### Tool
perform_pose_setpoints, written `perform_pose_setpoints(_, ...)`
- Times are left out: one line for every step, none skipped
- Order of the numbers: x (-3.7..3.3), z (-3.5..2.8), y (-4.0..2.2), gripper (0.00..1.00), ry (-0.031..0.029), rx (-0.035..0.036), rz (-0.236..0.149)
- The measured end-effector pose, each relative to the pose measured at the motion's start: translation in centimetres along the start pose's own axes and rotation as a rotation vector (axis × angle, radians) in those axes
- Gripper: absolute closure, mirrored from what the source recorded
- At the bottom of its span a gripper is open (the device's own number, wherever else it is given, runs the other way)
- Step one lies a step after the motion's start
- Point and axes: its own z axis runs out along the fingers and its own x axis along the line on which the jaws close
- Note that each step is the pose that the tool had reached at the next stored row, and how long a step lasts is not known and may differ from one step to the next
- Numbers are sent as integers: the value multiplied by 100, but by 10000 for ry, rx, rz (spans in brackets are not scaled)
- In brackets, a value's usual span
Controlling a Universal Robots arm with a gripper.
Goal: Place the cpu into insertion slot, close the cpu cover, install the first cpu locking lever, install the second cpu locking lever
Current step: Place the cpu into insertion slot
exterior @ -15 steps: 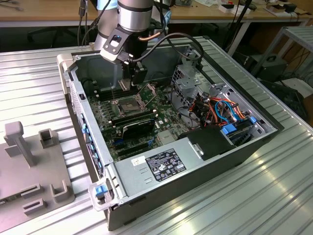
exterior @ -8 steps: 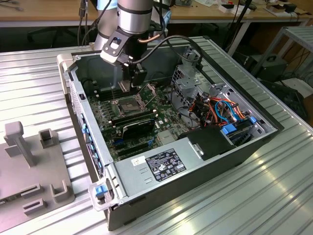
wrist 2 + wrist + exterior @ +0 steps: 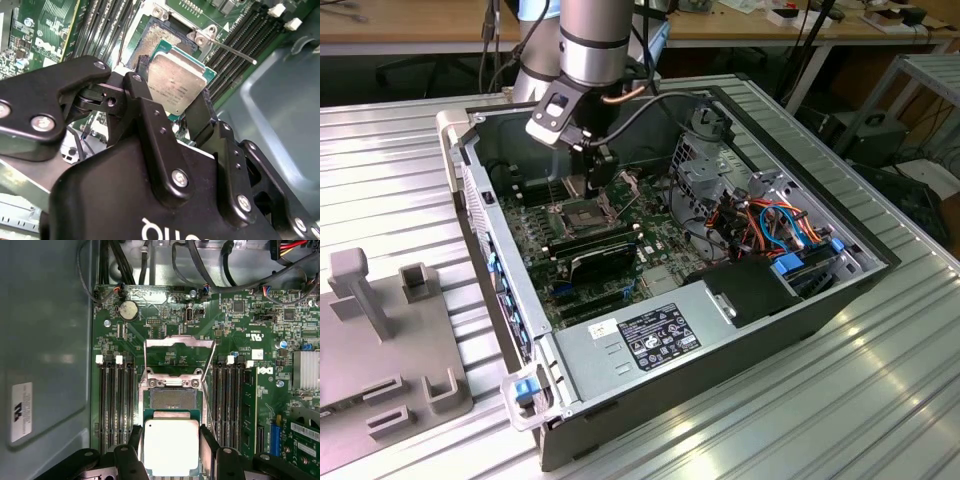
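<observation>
1. The gripper point(image 3: 172, 89) was pinching the cpu point(image 3: 170, 449) by two opposite edges, one finger on each side; the silver top faced up.
2. The cpu hung just above the insertion slot point(image 3: 173, 399) and was not seated; in both wrist views part of the dark pin field showed beyond the chip's edge.
3. The slot sat on the green circuit board point(image 3: 225, 340), between two banks of black memory slots point(image 3: 115, 410), inside the open computer case point(image 3: 720, 395).
4. The cpu cover point(image 3: 179, 341) stood swung open at the slot's far edge, so the way down looked free; a thin locking lever point(image 3: 232, 50) stuck out beside the slot, near one finger.
5. To place it well, the chip probably needed its edges squared to the slot's silver rim and kept level; it should go straight down without sliding, since the pins would bend easily; the fingers should let go only once it lay flat; the finger nearest the lever deserved watching.
</observation>
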Motion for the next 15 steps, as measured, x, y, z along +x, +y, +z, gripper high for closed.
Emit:
perform_pose_setpoints(-1,24,-1,45,0,0,1)
perform_pose_setpoints(-1,45,-2,45,0,0,2)
perform_pose_setpoints(0,77,-3,45,1,-1,1)
perform_pose_setpoints(1,89,-3,45,1,-1,1)
perform_pose_setpoints(1,99,-3,45,0,-1,1)
perform_pose_setpoints(1,100,-4,45,-1,1,1)
perform_pose_setpoints(0,100,-4,45,-2,1,0)
perform_pose_setpoints(1,107,-4,45,0,0,0)
perform_pose_setpoints(1,113,-4,45,0,-1,1)
perform_pose_setpoints(1,114,-4,45,0,-1,0)
perform_pose_setpoints(1,114,-4,45,0,-1,0)
perform_pose_setpoints(1,114,-4,45,0,-1,0)
perform_pose_setpoints(1,115,-4,45,0,0,1)
perform_pose_setpoints(1,115,-4,45,0,0,0)
perform_pose_setpoints(1,115,-4,45,0,-1,1)
